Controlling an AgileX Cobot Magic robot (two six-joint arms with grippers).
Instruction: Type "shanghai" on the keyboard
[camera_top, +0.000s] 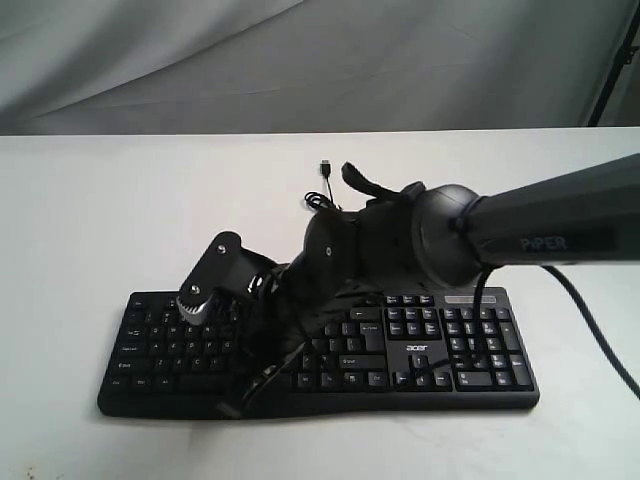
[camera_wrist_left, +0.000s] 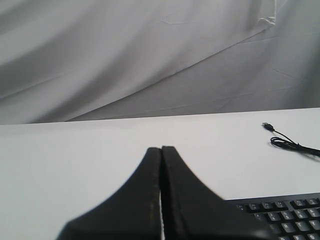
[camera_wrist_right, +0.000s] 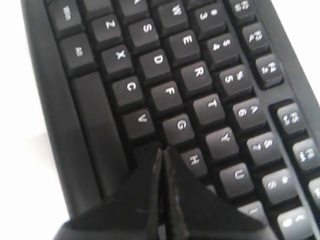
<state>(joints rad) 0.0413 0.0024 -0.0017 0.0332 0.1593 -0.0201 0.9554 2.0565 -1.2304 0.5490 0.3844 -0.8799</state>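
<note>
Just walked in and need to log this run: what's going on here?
The right end effector, shut to a point, hangs low over the letter keys of the black keyboard, beside G and H. Whether a key is pressed can't be told. The left end effector, also shut, is off the keyboard, over the white table.

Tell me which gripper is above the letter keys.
The right gripper, shut, its tip by G and H; the left gripper is over the table.

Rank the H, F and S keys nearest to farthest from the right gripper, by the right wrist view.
1. H key, beside the tips of the right gripper.
2. F key, two keys along that row.
3. S key, farthest along it.
</note>
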